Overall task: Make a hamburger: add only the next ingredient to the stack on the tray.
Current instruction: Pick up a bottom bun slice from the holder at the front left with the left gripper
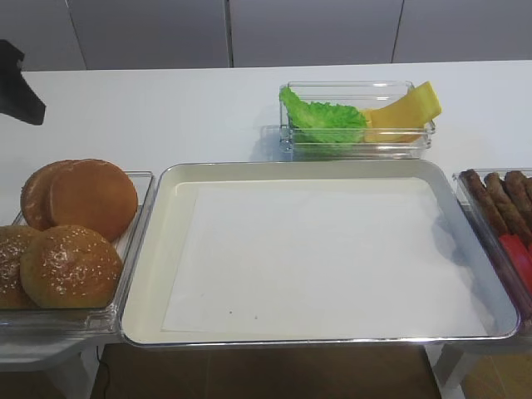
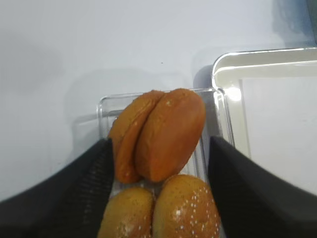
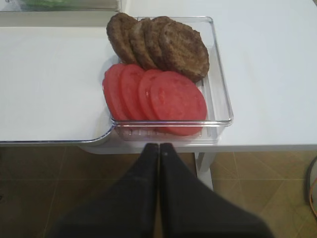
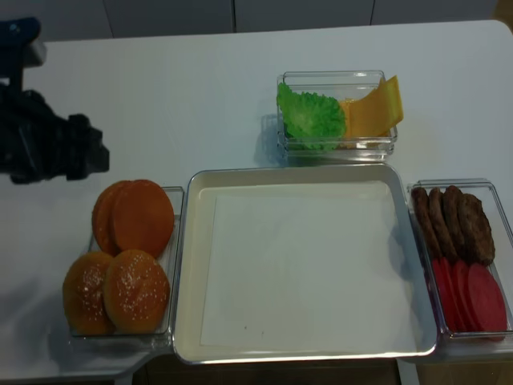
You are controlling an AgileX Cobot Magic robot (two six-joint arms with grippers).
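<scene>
We see two smooth bun halves [image 2: 171,134] on edge, leaning in their clear container [image 4: 178,241], sesame tops [image 2: 185,210] beside. Left tool [image 2: 158,163] spread around them; right tool [image 3: 159,147] closed, empty. Tray [image 1: 150,249] adjacent.

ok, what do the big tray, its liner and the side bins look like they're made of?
Large rectangular silver tray: looks like metal, polished, with bright glints along its raised rim. White liner sheet: probably paper, matte and flat. Small clear bins: likely rigid plastic, glossy and see-through, though glass can't be ruled out.
</scene>
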